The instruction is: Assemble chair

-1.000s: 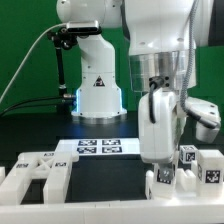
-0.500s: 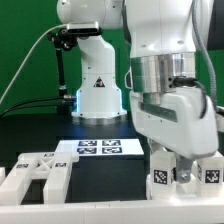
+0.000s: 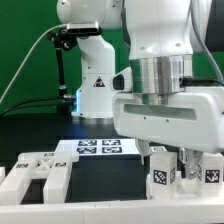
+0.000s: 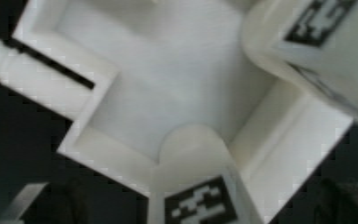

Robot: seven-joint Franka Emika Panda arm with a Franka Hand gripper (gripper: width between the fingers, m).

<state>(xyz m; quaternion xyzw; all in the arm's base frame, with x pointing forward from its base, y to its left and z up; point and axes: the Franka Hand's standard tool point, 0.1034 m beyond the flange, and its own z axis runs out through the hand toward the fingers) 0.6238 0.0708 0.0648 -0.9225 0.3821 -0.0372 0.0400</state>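
We see the large glossy white robot arm [image 3: 165,80] reaching down over the black table [image 3: 100,175], its wide wrist block filling the exterior view's right half. Beneath that block the two-finger gripper [image 3: 183,163] hangs among a cluster of matte white blocky plastic chair parts [image 3: 162,172], each bearing a small black-and-white square marker tag. One tagged block stands between the gripper's open fingers, another [image 3: 210,170] just beside it toward the exterior view's right. A dark finger [image 3: 184,162] shows between them, and the jaws are spread, not pinching a part.

Well apart from the gripper, toward the exterior view's left and near the front edge, lies a flat matte white notched chair slab [image 3: 40,175] with dark cut-outs and tags on its upper face. Behind it, between the slab and the arm's base, the thin white marker board [image 3: 97,147] lies flat on the table.

In the wrist view a white angular chair piece [image 4: 176,90] with sloping inner walls fills the frame very close to the camera, blurred. A tagged white block [image 4: 327,40] sits at one corner and another marker tag [image 4: 202,203] shows near the edge.
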